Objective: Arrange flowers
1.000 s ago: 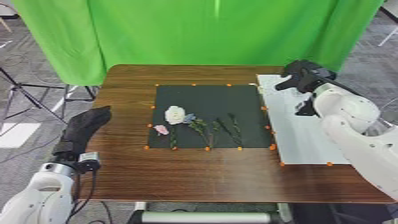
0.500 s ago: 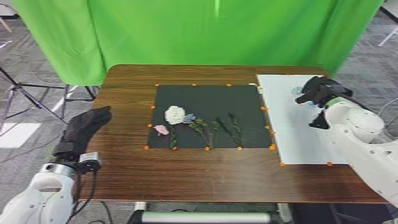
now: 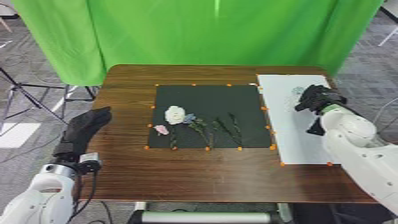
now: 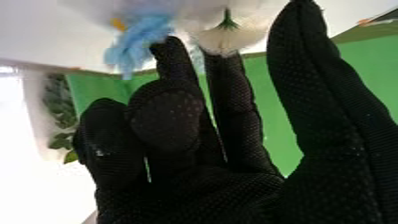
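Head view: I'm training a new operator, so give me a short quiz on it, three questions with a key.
1. Fill in the colour: on the dark mat, the flower head nearest the left hand is ____.
2. Choose one: the right hand is over (a) the dark mat, (b) the white sheet, (c) the green curtain.
3. True or false: the white flower head lies to the left of the blue flower head.

Key: 1. pink; 2. b; 3. true.
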You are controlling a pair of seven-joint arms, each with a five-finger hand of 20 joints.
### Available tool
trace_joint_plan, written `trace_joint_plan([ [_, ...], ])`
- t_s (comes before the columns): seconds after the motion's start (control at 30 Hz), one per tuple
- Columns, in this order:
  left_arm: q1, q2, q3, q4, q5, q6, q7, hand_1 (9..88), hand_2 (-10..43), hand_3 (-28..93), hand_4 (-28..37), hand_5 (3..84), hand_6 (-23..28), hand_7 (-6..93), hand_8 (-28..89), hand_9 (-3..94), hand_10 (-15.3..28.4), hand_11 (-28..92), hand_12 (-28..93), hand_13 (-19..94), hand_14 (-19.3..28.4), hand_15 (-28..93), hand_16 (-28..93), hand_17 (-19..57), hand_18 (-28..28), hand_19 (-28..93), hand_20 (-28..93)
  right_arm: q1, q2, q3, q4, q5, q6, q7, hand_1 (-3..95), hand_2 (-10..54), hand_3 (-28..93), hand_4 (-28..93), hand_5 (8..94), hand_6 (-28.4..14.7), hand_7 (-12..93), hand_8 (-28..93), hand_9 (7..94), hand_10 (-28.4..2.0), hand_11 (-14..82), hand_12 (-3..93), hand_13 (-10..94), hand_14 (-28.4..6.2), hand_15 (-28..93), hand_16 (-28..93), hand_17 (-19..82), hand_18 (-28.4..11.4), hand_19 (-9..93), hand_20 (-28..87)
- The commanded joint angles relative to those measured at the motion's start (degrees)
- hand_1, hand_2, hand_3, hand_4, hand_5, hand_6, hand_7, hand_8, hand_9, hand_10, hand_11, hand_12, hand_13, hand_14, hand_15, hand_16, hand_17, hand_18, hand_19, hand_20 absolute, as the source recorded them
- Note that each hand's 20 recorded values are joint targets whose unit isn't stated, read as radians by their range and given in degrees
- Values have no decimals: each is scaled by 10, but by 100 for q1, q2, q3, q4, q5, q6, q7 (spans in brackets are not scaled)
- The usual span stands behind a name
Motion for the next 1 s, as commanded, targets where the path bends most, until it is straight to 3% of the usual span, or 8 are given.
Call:
trace_joint_plan([
  [0.03,41,-47,-3,-13,3,40,0,204,10,652,-282,432,50,127,-66,405,136,186,108,325,162,83,9,29,112,49,123,-63,-68,-189,131,-146,509,-19,469,-95,644,-219,614,14,203,-78,643,-137,160,227,802,-48,714,256,573,-146,932,566],
  [0.13,56,-52,-20,-20,-3,43,-6,204,10,652,-282,432,50,127,-66,405,135,185,107,325,163,83,9,28,112,49,123,-90,-68,-295,221,-117,968,-59,573,-95,558,-209,668,5,203,47,721,-125,151,276,824,-39,705,258,590,-142,932,573],
  [0.23,72,-44,-34,-34,-2,46,-2,204,11,652,-282,432,50,126,-66,405,136,186,108,324,163,83,9,29,111,49,123,-37,-17,-489,307,-146,1624,-153,635,-84,516,-188,731,9,214,50,798,-118,75,355,845,-31,696,263,606,-137,932,578],
  [0.4,72,-25,-58,-30,-2,35,-10,204,11,651,-282,432,51,125,-65,406,136,185,108,325,163,84,9,29,110,48,124,12,156,-535,-129,-42,2239,-200,660,-88,505,-180,778,9,210,51,844,-116,54,376,860,-26,695,268,619,-135,932,591],
  [0.67,16,14,-11,3,-4,-19,-56,203,12,651,-282,433,51,125,-65,406,136,185,108,325,163,84,9,28,111,49,124,698,114,-1250,-1133,378,1811,-274,651,-94,519,-180,790,11,203,49,848,-120,50,380,860,-26,694,276,620,-135,932,596],
  [1.0,-168,48,120,83,22,-120,-94,201,13,652,-283,432,51,125,-65,405,135,185,108,324,162,83,9,27,111,49,124,1438,-762,-2584,-1142,659,1117,-715,646,-95,523,-180,791,15,205,48,841,-117,44,379,855,-27,696,281,618,-132,932,598],
])
